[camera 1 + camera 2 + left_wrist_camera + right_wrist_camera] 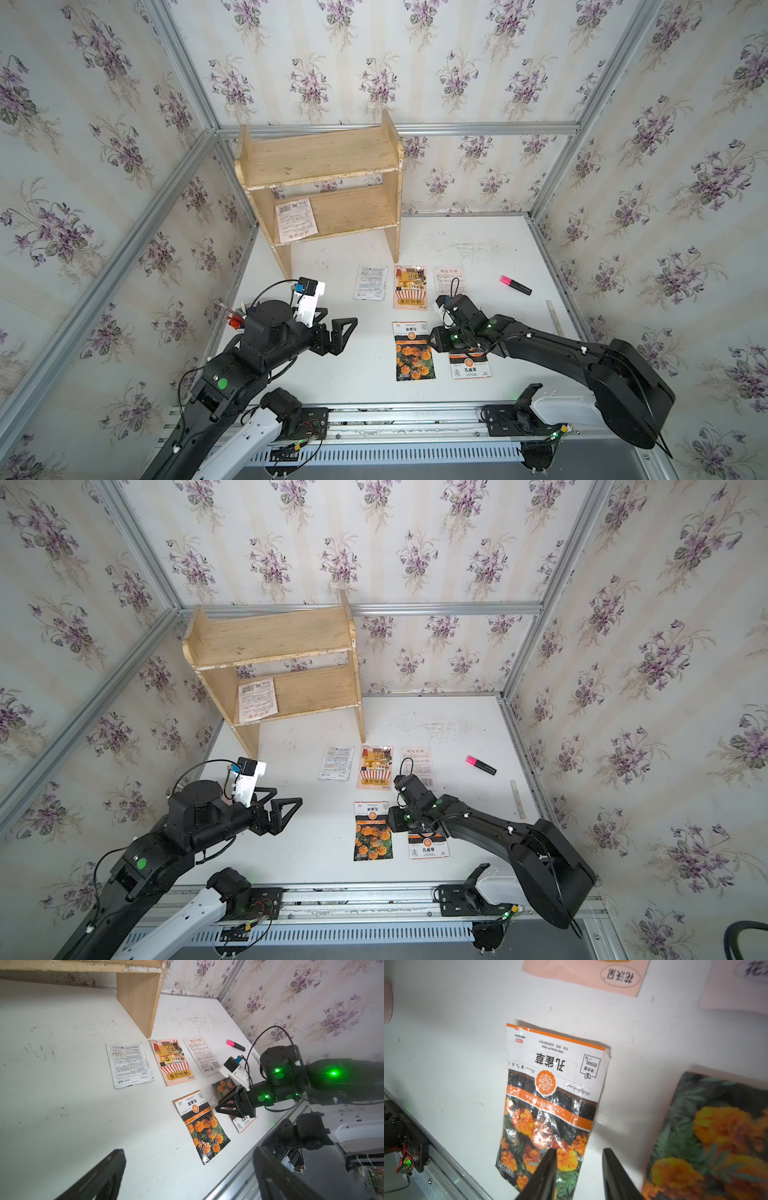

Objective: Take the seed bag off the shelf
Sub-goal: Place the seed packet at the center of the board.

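Bag [296, 219] in both top views lies at the 9 o'clock end of the shelf's [332, 158] lower board, reaching its front lip. Left tool [343, 332], spread wide and empty, hovers nearest; coming in from 6 o'clock to pinch that edge looks best. Left wrist view: right tool [221, 1108] low over a marigold bag [223, 1086]. Right wrist view: its jaws half-parted, gripping nothing; lift straight up.

The scuffed white bench [478, 249] carries a pale wooden two-tier shelf [320, 156] at eleven o'clock. A white printed seed bag [296, 220] lies on the shelf's lower board. Five printed seed packets [410, 286] lie flat at the bench's centre, and a pink-and-black highlighter [515, 285] at two o'clock.
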Robot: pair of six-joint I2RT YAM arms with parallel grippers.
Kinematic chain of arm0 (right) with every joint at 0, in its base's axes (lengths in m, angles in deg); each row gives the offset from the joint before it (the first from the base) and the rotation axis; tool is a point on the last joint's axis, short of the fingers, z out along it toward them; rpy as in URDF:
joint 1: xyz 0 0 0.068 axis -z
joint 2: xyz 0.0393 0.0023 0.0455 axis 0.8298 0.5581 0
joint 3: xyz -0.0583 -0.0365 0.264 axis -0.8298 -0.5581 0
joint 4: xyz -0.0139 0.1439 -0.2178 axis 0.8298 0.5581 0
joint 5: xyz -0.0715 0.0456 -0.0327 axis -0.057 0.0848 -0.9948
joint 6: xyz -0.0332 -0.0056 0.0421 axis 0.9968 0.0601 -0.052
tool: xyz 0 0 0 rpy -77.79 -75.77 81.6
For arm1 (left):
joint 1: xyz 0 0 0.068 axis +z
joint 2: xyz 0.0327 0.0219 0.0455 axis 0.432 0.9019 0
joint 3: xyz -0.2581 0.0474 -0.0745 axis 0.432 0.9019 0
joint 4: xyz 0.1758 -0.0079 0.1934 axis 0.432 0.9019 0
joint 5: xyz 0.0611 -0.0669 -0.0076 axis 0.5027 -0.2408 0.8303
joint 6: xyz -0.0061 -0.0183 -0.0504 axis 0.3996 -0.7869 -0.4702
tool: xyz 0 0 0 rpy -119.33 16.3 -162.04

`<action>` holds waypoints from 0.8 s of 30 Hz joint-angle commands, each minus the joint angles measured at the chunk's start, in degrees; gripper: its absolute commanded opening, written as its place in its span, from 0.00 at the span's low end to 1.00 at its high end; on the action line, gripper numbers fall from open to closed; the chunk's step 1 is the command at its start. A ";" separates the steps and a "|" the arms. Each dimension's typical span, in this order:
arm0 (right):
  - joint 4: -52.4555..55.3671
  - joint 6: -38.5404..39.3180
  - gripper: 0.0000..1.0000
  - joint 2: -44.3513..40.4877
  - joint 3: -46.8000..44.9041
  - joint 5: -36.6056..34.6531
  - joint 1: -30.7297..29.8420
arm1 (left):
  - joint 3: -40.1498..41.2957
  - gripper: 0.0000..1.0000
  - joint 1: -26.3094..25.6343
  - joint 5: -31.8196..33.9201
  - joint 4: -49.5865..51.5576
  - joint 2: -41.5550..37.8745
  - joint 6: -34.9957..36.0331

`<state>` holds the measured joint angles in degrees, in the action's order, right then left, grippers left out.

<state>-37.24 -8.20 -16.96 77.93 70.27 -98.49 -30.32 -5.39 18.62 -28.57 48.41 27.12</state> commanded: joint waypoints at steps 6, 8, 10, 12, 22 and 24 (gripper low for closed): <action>-3.16 3.58 0.57 -13.71 -1.86 2.86 -0.43 | 0.61 1.00 0.04 19.78 -0.28 5.32 -2.54; -3.42 3.66 0.65 -17.14 -1.64 1.65 -0.90 | 0.50 1.00 0.07 21.16 -2.18 8.28 -2.66; -3.42 3.56 0.73 -20.22 -1.04 0.76 -1.26 | -0.27 1.00 0.04 20.94 -3.72 11.15 -2.40; -3.48 3.32 0.80 -23.06 -0.25 0.36 -1.52 | -1.43 1.00 0.04 21.14 -5.37 13.90 -1.92; -3.09 5.74 1.00 -29.23 6.23 -0.78 -1.97 | -10.40 1.00 2.63 23.92 -9.98 25.68 3.75; -4.85 6.50 1.00 -30.28 6.23 -0.48 -1.97 | -12.12 1.00 4.05 24.01 -10.49 27.65 4.92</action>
<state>-39.77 -3.50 -46.44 83.72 70.12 -100.33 -40.77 -2.50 41.50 -36.30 74.51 29.17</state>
